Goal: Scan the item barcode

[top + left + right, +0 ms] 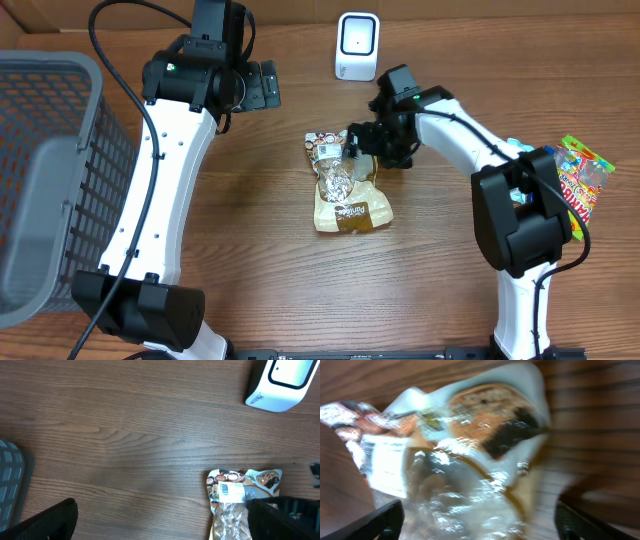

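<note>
Tan-and-clear plastic snack bag (345, 185) lies barcode-up near white box scanner (357, 46) for reading; right tool (358, 140) spread wide, empty; left tool (266, 85) likewise.

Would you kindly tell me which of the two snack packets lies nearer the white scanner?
The brown packet mid-table, label up, just below the scanner; the colourful packet lies off at the right edge.

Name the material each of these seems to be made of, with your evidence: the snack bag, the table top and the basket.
Snack bag: thin plastic film, glossy; it crinkles and throws bright glints, with a clear window.
Table top: wood or wood-look laminate, matt; brown grain lines.
Basket: probably moulded plastic, dull grey; open lattice wall.
</note>
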You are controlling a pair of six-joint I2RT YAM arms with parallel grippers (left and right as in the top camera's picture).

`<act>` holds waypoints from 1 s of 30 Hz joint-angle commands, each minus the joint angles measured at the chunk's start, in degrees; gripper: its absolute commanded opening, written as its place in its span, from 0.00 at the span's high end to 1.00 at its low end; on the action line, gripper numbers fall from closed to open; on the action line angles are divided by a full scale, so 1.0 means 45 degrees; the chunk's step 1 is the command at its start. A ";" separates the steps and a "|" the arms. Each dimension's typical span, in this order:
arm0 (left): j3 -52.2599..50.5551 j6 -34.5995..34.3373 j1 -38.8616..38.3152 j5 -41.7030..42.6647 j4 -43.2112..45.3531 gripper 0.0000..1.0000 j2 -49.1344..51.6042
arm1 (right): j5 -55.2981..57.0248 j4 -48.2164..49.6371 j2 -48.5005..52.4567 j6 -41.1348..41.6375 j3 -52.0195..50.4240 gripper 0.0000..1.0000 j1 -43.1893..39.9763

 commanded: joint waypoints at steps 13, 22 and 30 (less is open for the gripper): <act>0.0204 0.0287 0.0053 -0.0078 0.0005 0.00 -0.0189 | 0.1010 0.1506 0.0967 0.5110 -0.1768 0.71 0.1049; 0.0204 0.0287 0.0053 -0.0078 0.0005 0.00 -0.0189 | -0.0029 0.1593 0.0942 0.4308 -0.1671 0.92 0.0947; 0.0204 0.0287 0.0053 -0.0078 0.0010 0.01 -0.0189 | -0.2705 -0.0355 0.0937 0.3381 -0.1632 0.32 0.0860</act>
